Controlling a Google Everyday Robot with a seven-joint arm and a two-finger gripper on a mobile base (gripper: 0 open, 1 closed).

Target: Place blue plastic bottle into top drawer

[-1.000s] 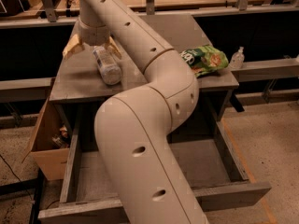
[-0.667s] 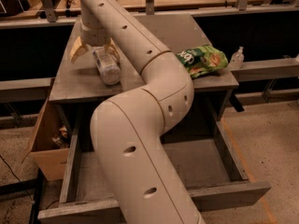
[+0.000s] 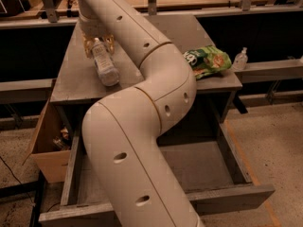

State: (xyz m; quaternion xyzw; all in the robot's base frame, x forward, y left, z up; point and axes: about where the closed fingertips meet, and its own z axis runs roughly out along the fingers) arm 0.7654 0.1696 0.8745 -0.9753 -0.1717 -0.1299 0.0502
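The blue plastic bottle [image 3: 105, 64] lies on its side on the grey cabinet top [image 3: 71, 82], cap end toward the back. My gripper [image 3: 98, 45] reaches down at the back left of the top. Its yellowish fingers [image 3: 88, 46] stand on either side of the bottle's cap end and are closing on it. The top drawer [image 3: 222, 200] is pulled wide open below the cabinet top. Its bare floor shows to the right of my arm [image 3: 142, 126], which hides the drawer's middle and left.
A green snack bag [image 3: 208, 60] lies at the right edge of the cabinet top. A small clear bottle [image 3: 240, 59] stands on the ledge beside it. A brown cardboard box [image 3: 45, 148] sits left of the drawer. Shelving rails run along the back.
The fingers have drawn in from a wide spread to the sides of the bottle's cap end. The arm's elbow has shifted slightly left. The bottle has stayed on the cabinet top.
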